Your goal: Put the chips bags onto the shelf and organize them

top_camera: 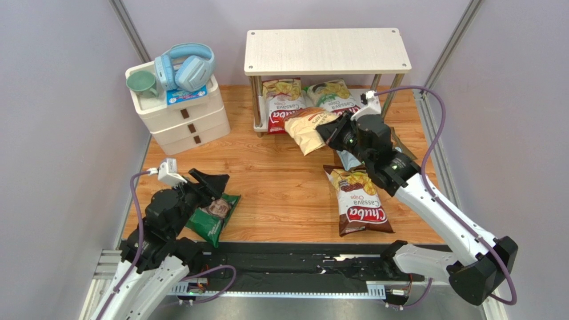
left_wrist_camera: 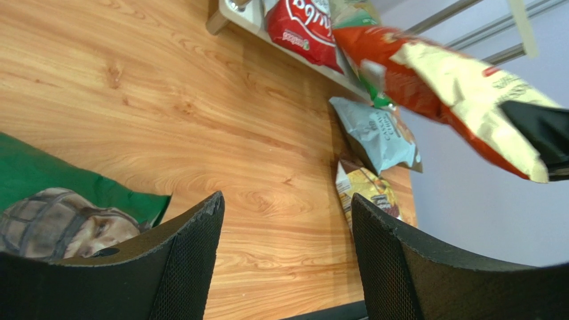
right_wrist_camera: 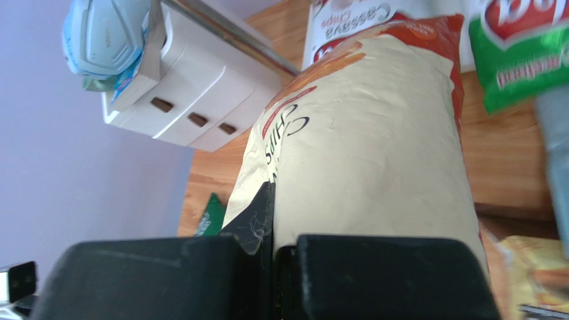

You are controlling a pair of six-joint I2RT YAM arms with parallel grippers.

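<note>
Nearest, the left pincer point(left_wrist_camera: 287, 220) stands with its fingers apart and empty over the dark green bag point(top_camera: 212, 219) on the counter point(top_camera: 280, 193). Further out, the right pincer point(right_wrist_camera: 274, 233) is clamped on one end of the cream-orange bag point(top_camera: 307, 128), held clear of the counter just before the shelf point(top_camera: 327, 50). So thin a grip on glossy film could slip, or the bag could shove the red bag point(top_camera: 280, 100) and green bag point(top_camera: 332, 93) on the lower tier, since its long axis runs roughly along the shelf front, free end pointing to the robot's left.

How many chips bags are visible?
6: red bag, green bag on shelf's lower board; cream-orange bag in right gripper; light blue bag beneath it; brown bag on table; dark green bag by left gripper.
</note>
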